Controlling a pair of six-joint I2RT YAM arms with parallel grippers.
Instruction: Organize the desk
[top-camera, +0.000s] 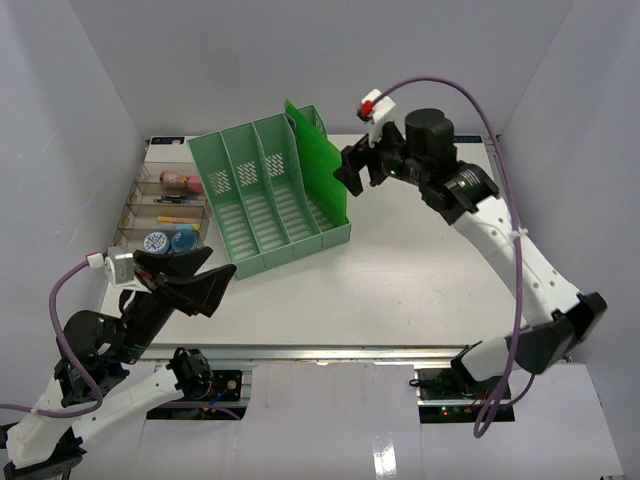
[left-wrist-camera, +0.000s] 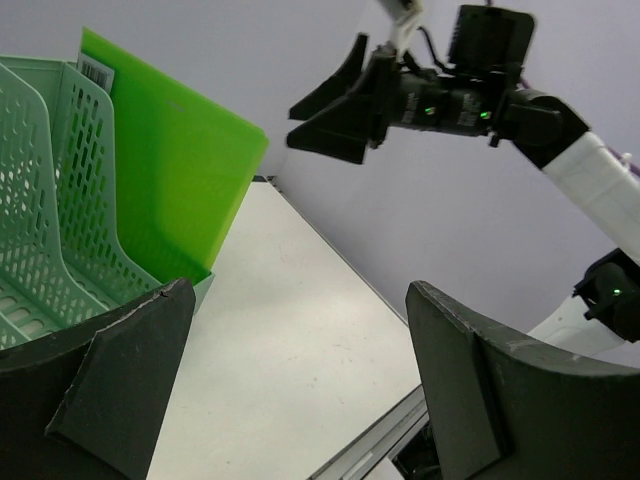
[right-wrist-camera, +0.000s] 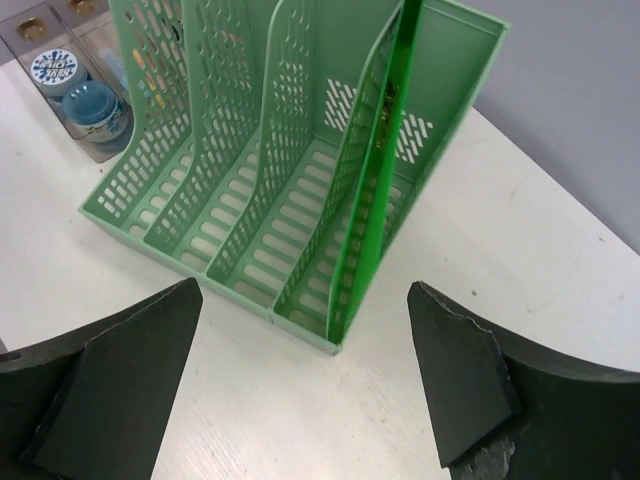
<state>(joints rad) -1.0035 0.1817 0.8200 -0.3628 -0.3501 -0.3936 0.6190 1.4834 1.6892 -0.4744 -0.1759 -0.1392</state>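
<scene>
White desk (top-camera: 420, 280), tray (top-camera: 136, 196) half behind rack (top-camera: 270, 215); left tool (top-camera: 220, 262) and right tool (top-camera: 347, 170) agape.

The top external camera sits high behind both arm bases, pitched down and forward. From this distance it takes in the whole counter (top-camera: 420, 270).

The left wrist camera rides high above the counter. It faces the far right side between the fingers of the left pincer (left-wrist-camera: 300, 290).

The right wrist camera hangs close above the mint-green file rack (right-wrist-camera: 250, 200), pitched steeply down between the fingers of the right pincer (right-wrist-camera: 302, 288).

All three views share the rack's end slot holding the green folder (top-camera: 318, 165). The right wrist and top views also share the clear compartment tray (right-wrist-camera: 92, 148).
</scene>
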